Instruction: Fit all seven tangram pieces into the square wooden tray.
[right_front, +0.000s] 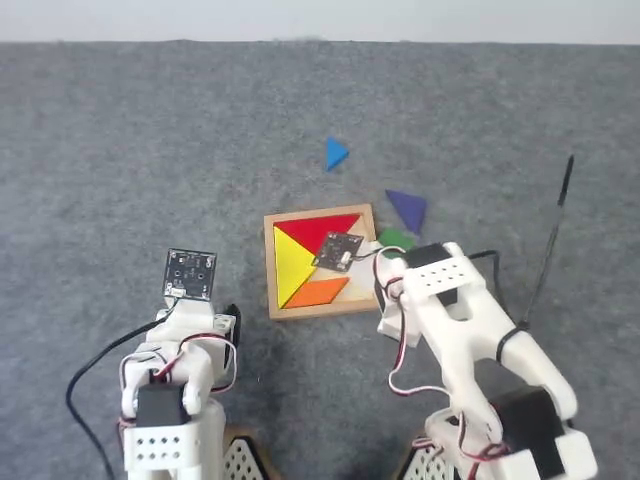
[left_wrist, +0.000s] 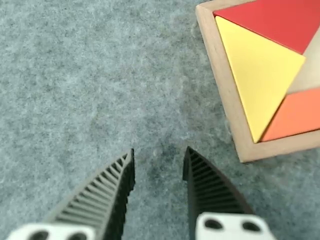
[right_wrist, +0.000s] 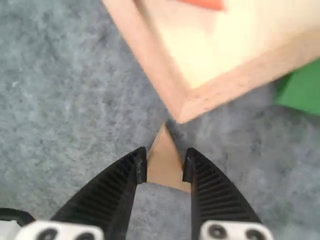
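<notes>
Grey mat (right_front: 120, 130) under wooden tray (right_front: 269, 265), pale wall (right_front: 320, 20) behind

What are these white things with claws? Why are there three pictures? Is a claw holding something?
They are two robot arms; each ends in a claw called a gripper. One picture looks down from above on the grey mat. The other two come from cameras on the arms' wrists. On the mat lies a tray with a red piece, a yellow piece and an orange piece in it. Outside it lie a green piece, a purple triangle and a blue triangle. The right gripper pinches a tan triangle near the tray's corner. The left gripper is open above the mat, holding nothing.
</notes>
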